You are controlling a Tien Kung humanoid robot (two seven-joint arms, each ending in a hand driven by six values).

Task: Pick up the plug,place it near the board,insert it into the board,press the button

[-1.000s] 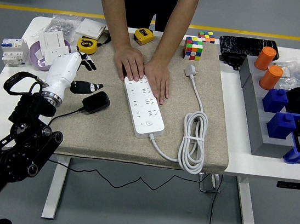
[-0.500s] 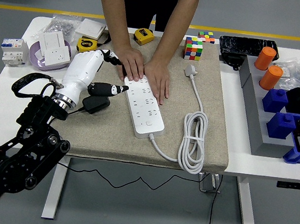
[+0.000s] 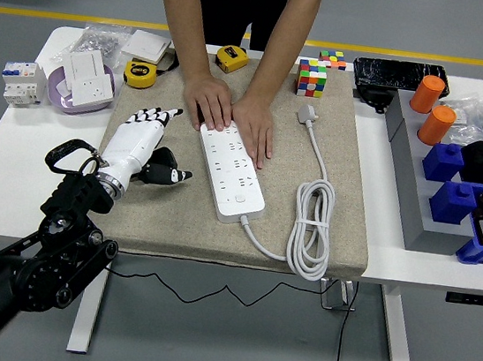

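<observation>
My left hand point(image 3: 144, 145) over the black plug point(image 3: 160, 173) on the beige mat point(image 3: 332, 170), fingers spread and holding nothing, thumb beside the plug, white power strip point(image 3: 232, 166) just right, person's hands point(image 3: 233, 113) pressing its far end.

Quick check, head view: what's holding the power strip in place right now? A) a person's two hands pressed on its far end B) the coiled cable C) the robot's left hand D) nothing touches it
A: the person's hands lie flat on the far end of the white power strip, while the robot's left hand hovers over the mat to its left, apart from it.
</observation>
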